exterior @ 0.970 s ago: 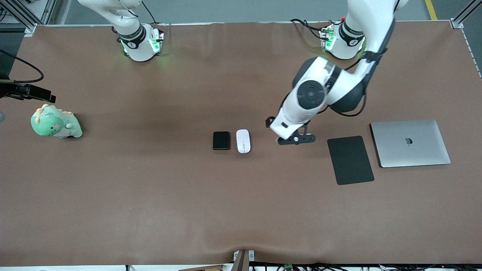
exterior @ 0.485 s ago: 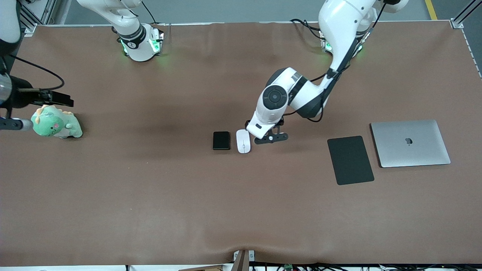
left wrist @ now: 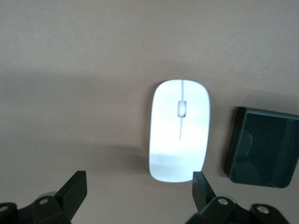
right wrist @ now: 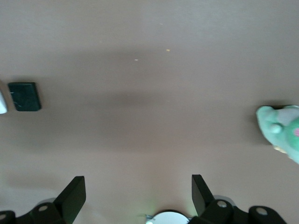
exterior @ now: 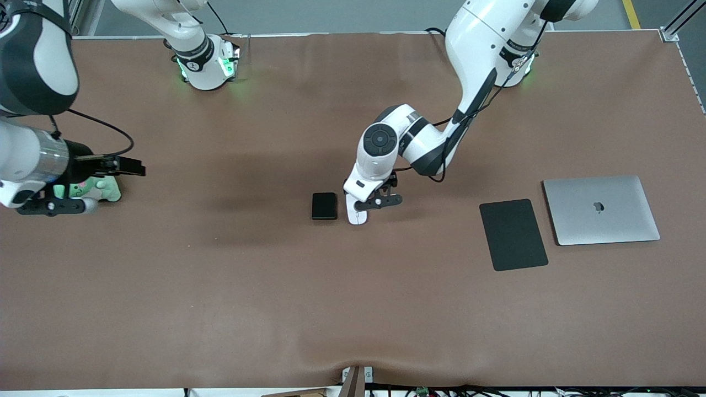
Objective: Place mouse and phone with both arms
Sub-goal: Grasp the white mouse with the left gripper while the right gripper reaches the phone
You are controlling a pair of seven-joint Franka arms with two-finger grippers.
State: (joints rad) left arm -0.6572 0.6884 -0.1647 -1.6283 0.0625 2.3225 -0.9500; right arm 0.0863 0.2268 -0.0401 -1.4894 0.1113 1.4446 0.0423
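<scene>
**Mouse under the left gripper, phone beside it**

The mouse [exterior: 357,216] lies on the brown table [exterior: 220,286] near its middle, partly covered in the front view by the left gripper [exterior: 370,203], which hangs just over it. In the left wrist view the mouse [left wrist: 179,130] sits between the spread fingers [left wrist: 74,189], nearer one of them, and neither finger touches it; the jaws stand wide and hold nothing.

Going across the front view from the right arm's end: the right gripper [exterior: 88,187] is over the green plush dinosaur [exterior: 102,190], which it largely hides. Its fingers [right wrist: 72,191] are spread apart and empty in the right wrist view, where the plush dinosaur [right wrist: 280,130] shows at the edge.

Next comes the phone [exterior: 324,205], flat on the table just beside the mouse, toward the right arm's end, with a narrow gap between them. In the left wrist view the phone [left wrist: 261,147] lies outside the fingers.

Toward the left arm's end lie a black pad [exterior: 513,234] and, just beside it, a closed silver laptop [exterior: 601,209], both well apart from the mouse.
</scene>
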